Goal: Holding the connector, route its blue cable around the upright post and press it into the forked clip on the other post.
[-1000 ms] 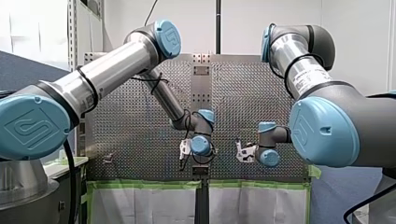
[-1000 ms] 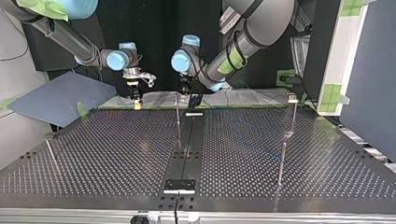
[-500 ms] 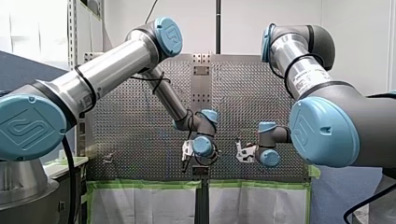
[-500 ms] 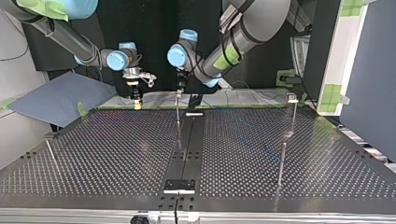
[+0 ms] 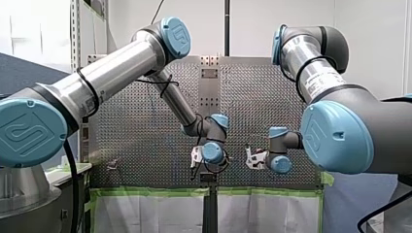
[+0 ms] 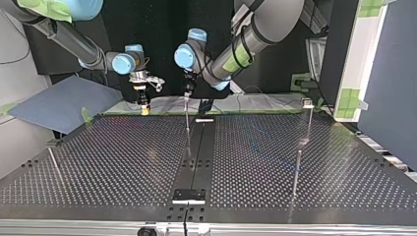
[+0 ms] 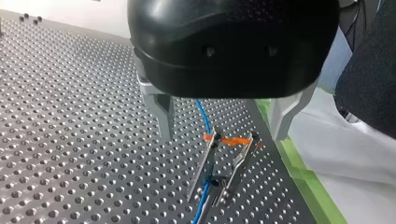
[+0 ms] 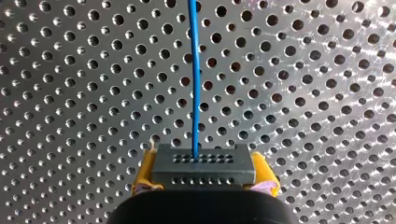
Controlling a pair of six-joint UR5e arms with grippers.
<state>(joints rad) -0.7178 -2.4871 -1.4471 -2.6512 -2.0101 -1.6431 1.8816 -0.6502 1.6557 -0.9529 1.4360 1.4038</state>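
The connector (image 8: 203, 164), a dark grey block with two rows of small holes across its face, is clamped between the yellow pads (image 8: 145, 171) of my right gripper (image 8: 204, 171) over the table (image 8: 70, 116). Its thin blue cable (image 8: 193, 79) leaves a hole in the upper row and runs straight ahead. My left gripper (image 7: 223, 133) hangs with metal fingers (image 7: 164, 114) spread wide, holding nothing, over the clip (image 7: 204, 164), a V of two metal prongs tipped orange; the cable passes along one prong and reappears at the V's base.
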